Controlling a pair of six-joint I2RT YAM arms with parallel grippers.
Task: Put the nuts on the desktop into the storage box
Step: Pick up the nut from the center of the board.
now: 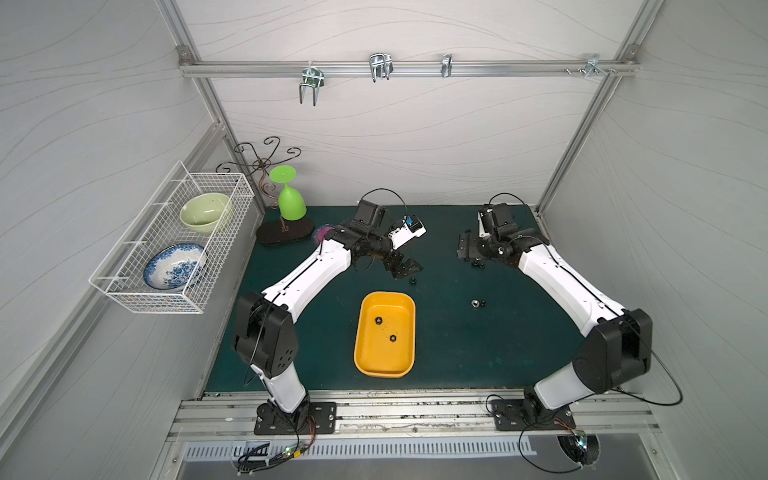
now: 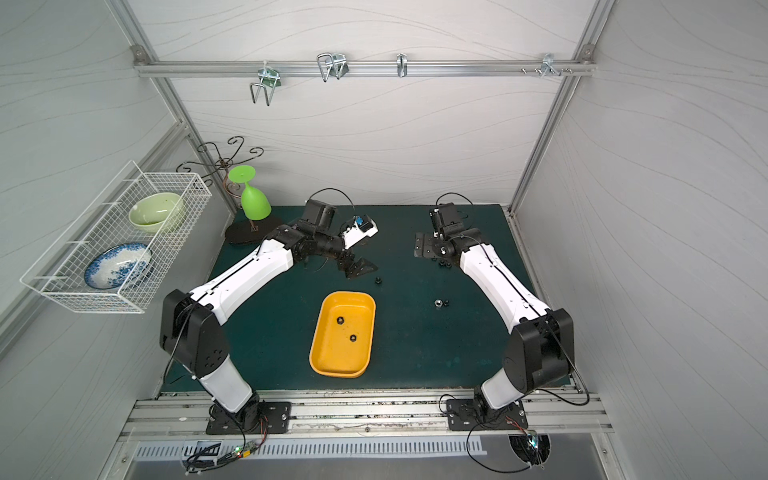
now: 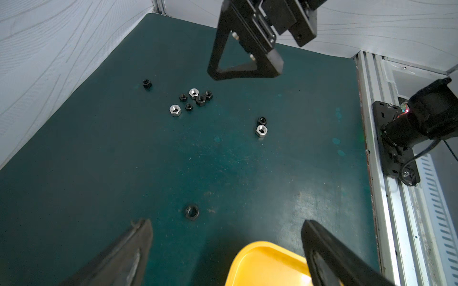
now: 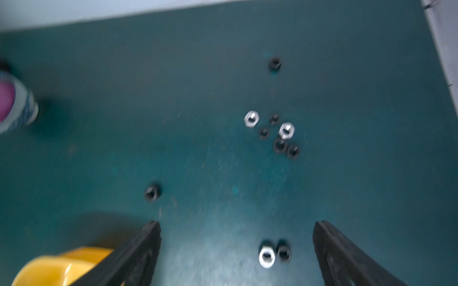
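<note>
Presently 2 nuts (image 1: 378,320) lie in the storage box (image 1: 384,355), while the left gripper (image 3: 226,222) and right gripper (image 4: 236,222) both hang wide open and empty (presumably poised to pick) above the rest scattered across the desktop (image 1: 457,353).

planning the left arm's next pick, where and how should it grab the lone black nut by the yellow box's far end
Pinch the black nut across two opposite outer flats, coming straight down. It seems to lie flat on the desktop, hole up, so only its low sides offer purchase. The open left tool hangs close by.
</note>
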